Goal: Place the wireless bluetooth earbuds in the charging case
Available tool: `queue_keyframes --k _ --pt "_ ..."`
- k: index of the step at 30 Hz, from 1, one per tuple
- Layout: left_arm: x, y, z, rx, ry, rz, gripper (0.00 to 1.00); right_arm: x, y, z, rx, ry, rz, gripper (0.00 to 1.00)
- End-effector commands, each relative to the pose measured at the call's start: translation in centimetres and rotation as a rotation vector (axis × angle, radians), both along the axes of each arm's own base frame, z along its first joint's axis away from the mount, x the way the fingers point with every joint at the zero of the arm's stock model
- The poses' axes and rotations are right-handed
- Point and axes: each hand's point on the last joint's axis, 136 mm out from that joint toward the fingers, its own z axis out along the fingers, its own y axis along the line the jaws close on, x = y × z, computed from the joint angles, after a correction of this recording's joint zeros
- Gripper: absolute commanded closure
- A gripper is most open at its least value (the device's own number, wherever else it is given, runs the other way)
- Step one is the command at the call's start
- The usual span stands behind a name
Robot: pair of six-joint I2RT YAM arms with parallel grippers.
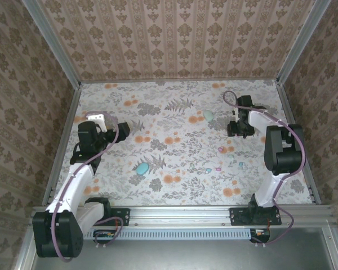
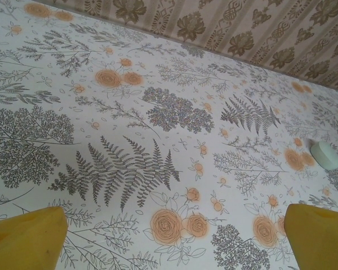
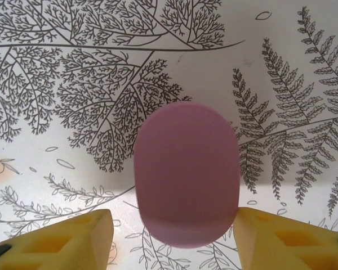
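Looks like a robot test booth in a lab, not a real home. Boxed in on three sides by walls (image 1: pixel 180 34) with brown patterned wallpaper. Framed with grey metal bars (image 1: pixel 52 42) at the corners. Flowery cloth spread flat over the worktop (image 1: pixel 174 163). Left arm (image 1: pixel 79 185) and right arm (image 1: pixel 273 180), white and black, bolted to a metal rail (image 1: pixel 180 214) at the near edge, with purple cables (image 1: pixel 225 94) looped along them.

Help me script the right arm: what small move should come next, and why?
Probably close the jaws of the right gripper on the pink case: the case sits centred between them, with a gap showing on one side, so it looks not yet gripped.
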Motion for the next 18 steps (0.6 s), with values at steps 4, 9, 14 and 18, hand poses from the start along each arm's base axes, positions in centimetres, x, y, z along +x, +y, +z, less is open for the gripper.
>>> queue_keyframes --k 4,9,14,18 --pt "-0.2 -0.2 0.9 0.021 -0.021 -0.02 0.0 0.3 -0.5 -0.4 -0.026 0.018 0.02 0.43" --pt "-0.2 -0.3 1.0 0.022 -0.02 -0.022 0.0 0.9 -0.7 -0.6 -0.033 0.005 0.012 0.43" --pt "-0.2 -0.3 1.1 0.026 -0.018 -0.024 0.0 1.2 -0.8 -0.8 -0.042 0.004 0.006 0.42" --pt "-0.2 -0.3 1.0 0.029 -0.011 -0.026 0.0 1.3 -0.8 -1.1 -0.04 0.005 0.004 0.42"
